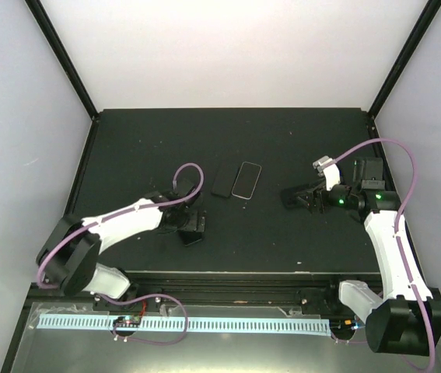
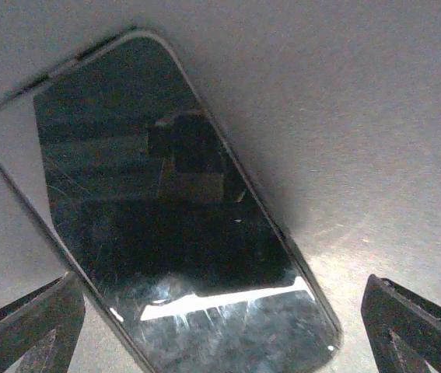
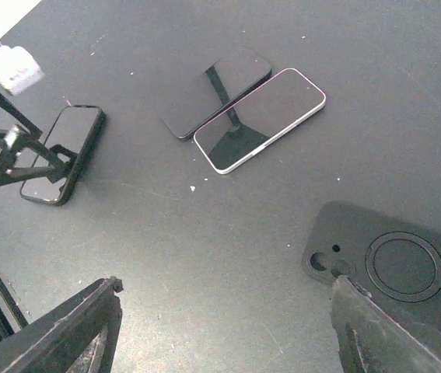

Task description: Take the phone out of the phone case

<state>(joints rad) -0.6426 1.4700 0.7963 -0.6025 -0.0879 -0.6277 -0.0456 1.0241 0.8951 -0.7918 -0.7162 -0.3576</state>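
A black phone case (image 3: 395,264) lies back up on the mat, showing its camera cut-out and ring; I cannot tell whether a phone is inside. My right gripper (image 3: 228,330) is partly open well above the mat, its right finger (image 3: 391,334) over the case's near edge; it also shows in the top view (image 1: 299,197). My left gripper (image 2: 220,346) is open and hovers over a dark-rimmed phone (image 2: 166,225) lying screen up; the fingers (image 2: 33,330) straddle its near end without touching. That phone shows in the top view (image 1: 192,237) under the left gripper (image 1: 191,224).
Two more phones lie side by side mid-table: a black one (image 1: 222,180) and a light-rimmed one (image 1: 246,180), also in the right wrist view (image 3: 216,92) (image 3: 260,118). Black frame posts (image 1: 61,54) stand at the back corners.
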